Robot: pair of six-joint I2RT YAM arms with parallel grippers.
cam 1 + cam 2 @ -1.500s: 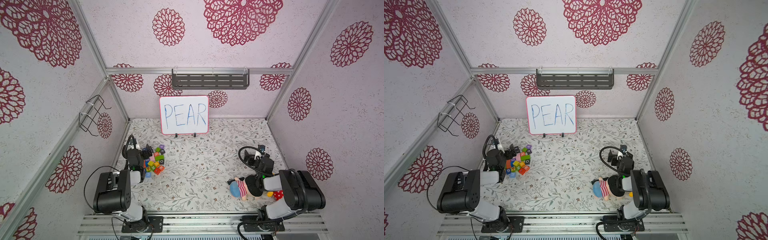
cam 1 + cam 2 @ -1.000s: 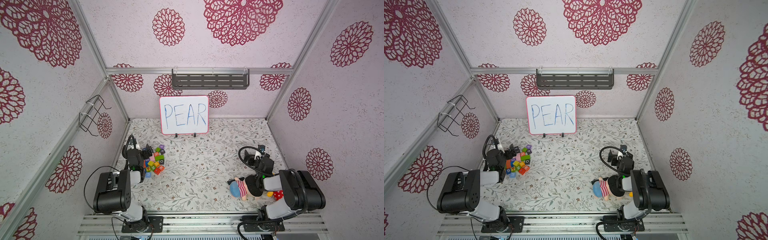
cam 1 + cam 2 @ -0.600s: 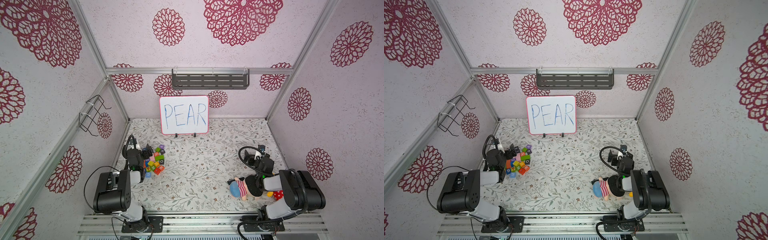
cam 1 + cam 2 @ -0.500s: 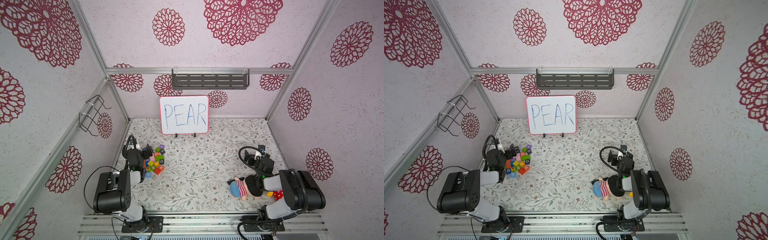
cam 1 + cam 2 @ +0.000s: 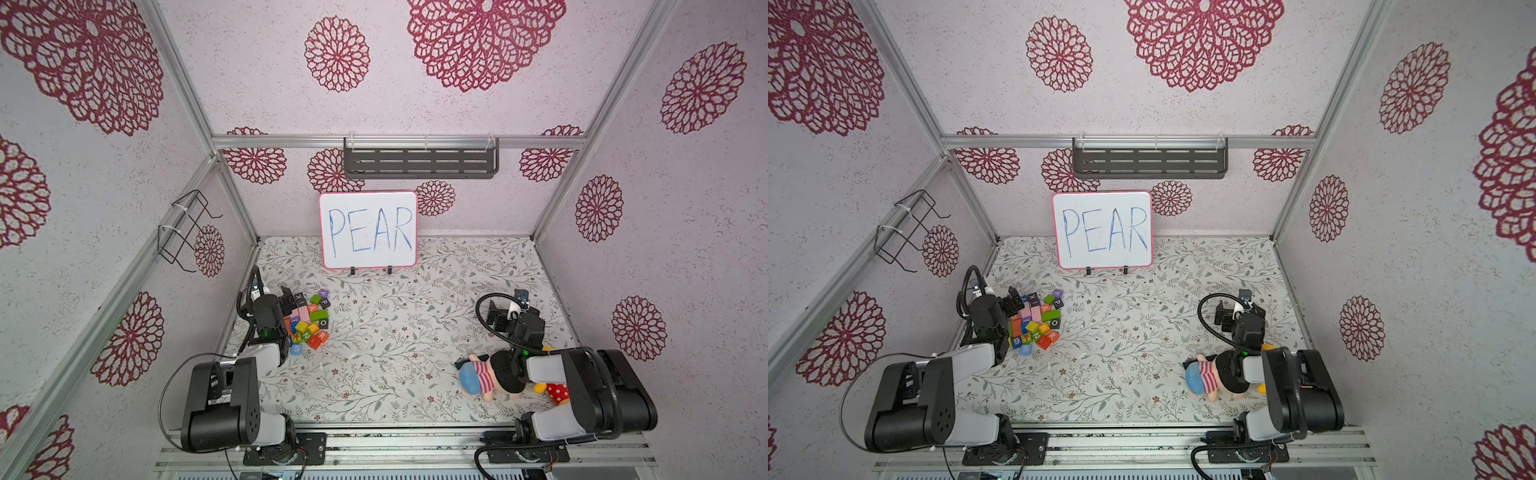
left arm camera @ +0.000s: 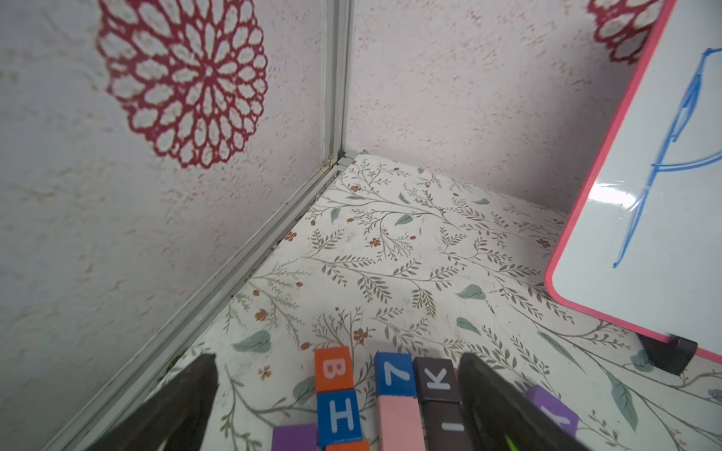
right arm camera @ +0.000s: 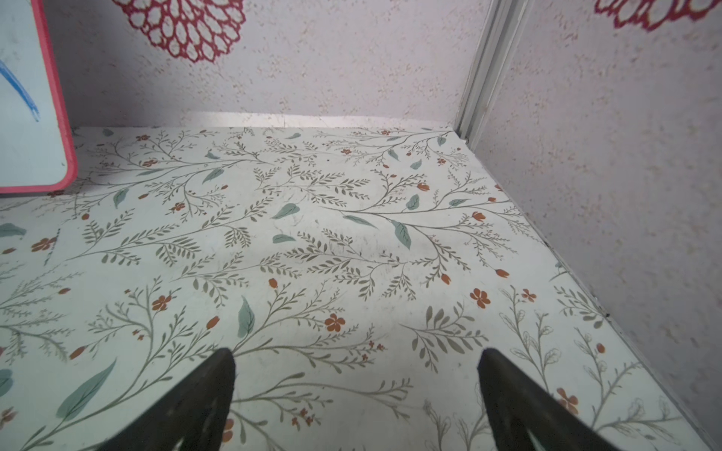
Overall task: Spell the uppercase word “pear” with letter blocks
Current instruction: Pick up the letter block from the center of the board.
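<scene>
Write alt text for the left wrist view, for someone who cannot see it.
The open left gripper hangs over a cluster of lettered cubes, its dark fingers framing an orange B, a blue H, a blue 7 and a dark K. Beyond lie the floral table and a red-rimmed whiteboard showing a blue P.

A: Walls (image 5: 257,62)?
B: Pale pink, speckled, with crimson lacy rosettes.
A: Table (image 5: 399,340)?
B: White, printed with grey-green leafy sprigs and tiny orange flowers.
A: Board (image 5: 368,230)?
B: White, pink-red rim, blue letters.
A: Blocks (image 5: 309,322)?
B: A mix: orange, blue, pink, purple, green, yellow, red. In the left wrist view, orange B (image 6: 333,369), blue H (image 6: 339,416), blue 7 (image 6: 394,375), dark brown K (image 6: 436,379), each character white.
A: Doll (image 5: 478,376)?
B: Blue head, red-and-white striped top. Beside it a toy (image 5: 557,392), red with white dots.
A: The rest?
B: Arms (image 5: 220,399) black and light grey; shelf (image 5: 419,162) dark grey; rack (image 5: 187,232) black.
</scene>
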